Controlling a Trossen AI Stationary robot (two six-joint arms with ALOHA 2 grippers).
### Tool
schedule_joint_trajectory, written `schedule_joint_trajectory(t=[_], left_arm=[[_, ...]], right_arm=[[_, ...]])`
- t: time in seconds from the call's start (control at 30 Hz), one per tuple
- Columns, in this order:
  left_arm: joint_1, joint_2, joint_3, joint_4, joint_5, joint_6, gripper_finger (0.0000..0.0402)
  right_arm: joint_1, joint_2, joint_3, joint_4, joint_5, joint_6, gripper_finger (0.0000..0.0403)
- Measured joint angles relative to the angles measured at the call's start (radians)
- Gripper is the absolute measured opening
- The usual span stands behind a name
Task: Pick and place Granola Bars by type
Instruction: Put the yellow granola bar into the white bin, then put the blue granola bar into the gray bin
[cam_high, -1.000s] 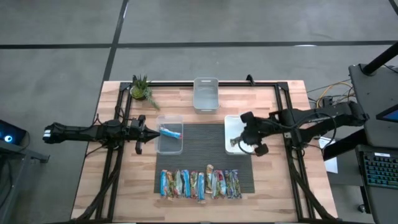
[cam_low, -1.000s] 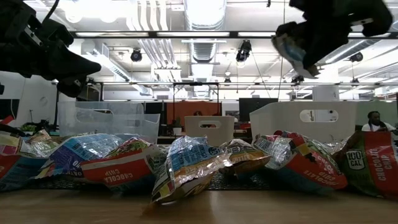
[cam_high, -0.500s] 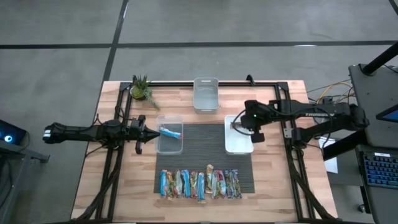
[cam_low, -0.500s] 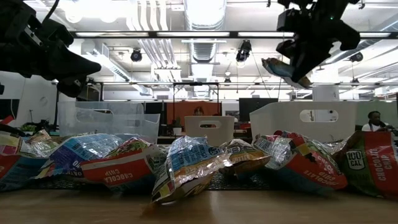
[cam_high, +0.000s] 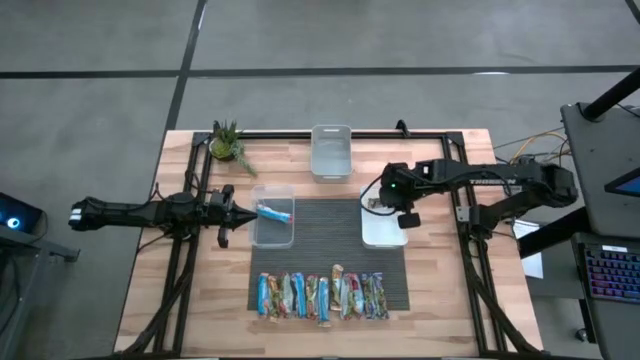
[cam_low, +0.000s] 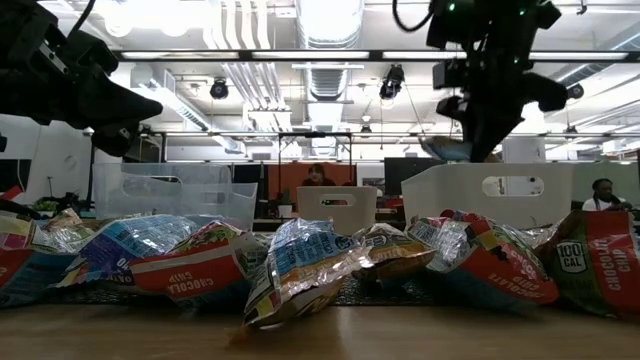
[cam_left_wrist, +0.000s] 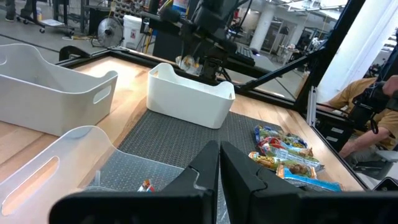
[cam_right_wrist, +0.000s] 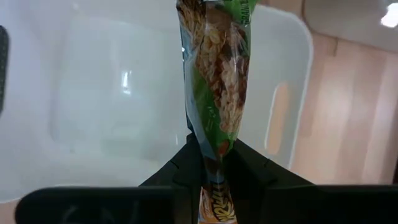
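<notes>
My right gripper (cam_high: 386, 201) is shut on a green granola bar (cam_right_wrist: 217, 74) and points steeply down over the far end of the white bin (cam_high: 383, 228). In the low view the bar (cam_low: 446, 150) hangs just above the bin's rim (cam_low: 490, 170). Several more granola bars (cam_high: 320, 296) lie in a row on the dark mat near the table's front edge. One blue bar (cam_high: 275, 211) lies in the clear bin (cam_high: 272, 228). My left gripper (cam_high: 229, 212) is shut with nothing in it and stays level at that bin's left side. My right gripper pinches the green bar near one end (cam_right_wrist: 214, 148) between its two fingers, on the wrapper's flat faces. The fingers come from above, slanting down, and cross the bar. The rest of the bar sticks out past the fingertips, clear of the white bin.
A grey bin (cam_high: 331, 151) stands at the table's far edge in the middle. A small potted plant (cam_high: 228, 143) sits at the far left. Black frame rails run along the table's left, right and far sides.
My right gripper has carried the green bar toward the table's far edge, from the white bin's near right side to over its far end, and has sunk and tipped more steeply down. The bar stays held and clear of the bin.
</notes>
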Motion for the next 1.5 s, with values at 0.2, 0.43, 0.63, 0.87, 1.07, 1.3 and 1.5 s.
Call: schedule_joint_trajectory(t=[0.2, 0.43, 0.63, 0.87, 1.07, 1.3, 1.5], left_arm=[[0.0, 0.0, 0.0, 0.0, 0.0, 0.0, 0.0], [0.0, 0.0, 0.0, 0.0, 0.0, 0.0, 0.0], [0.0, 0.0, 0.0, 0.0, 0.0, 0.0, 0.0], [0.0, 0.0, 0.0, 0.0, 0.0, 0.0, 0.0], [0.0, 0.0, 0.0, 0.0, 0.0, 0.0, 0.0], [0.0, 0.0, 0.0, 0.0, 0.0, 0.0, 0.0], [0.0, 0.0, 0.0, 0.0, 0.0, 0.0, 0.0]], right_arm=[[-0.03, 0.061, 0.015, 0.002, -0.002, 0.03, 0.0049], [-0.063, 0.11, 0.056, 0.002, -0.002, 0.078, 0.0048], [-0.073, 0.117, 0.06, -0.003, -0.002, 0.112, 0.0049], [-0.083, 0.118, 0.06, -0.009, -0.001, 0.117, 0.0049], [-0.083, 0.118, 0.059, -0.03, -0.001, 0.139, 0.005], [-0.083, 0.118, 0.059, -0.034, -0.002, 0.139, 0.0075], [-0.082, 0.117, 0.058, -0.033, -0.008, 0.139, 0.0101]])
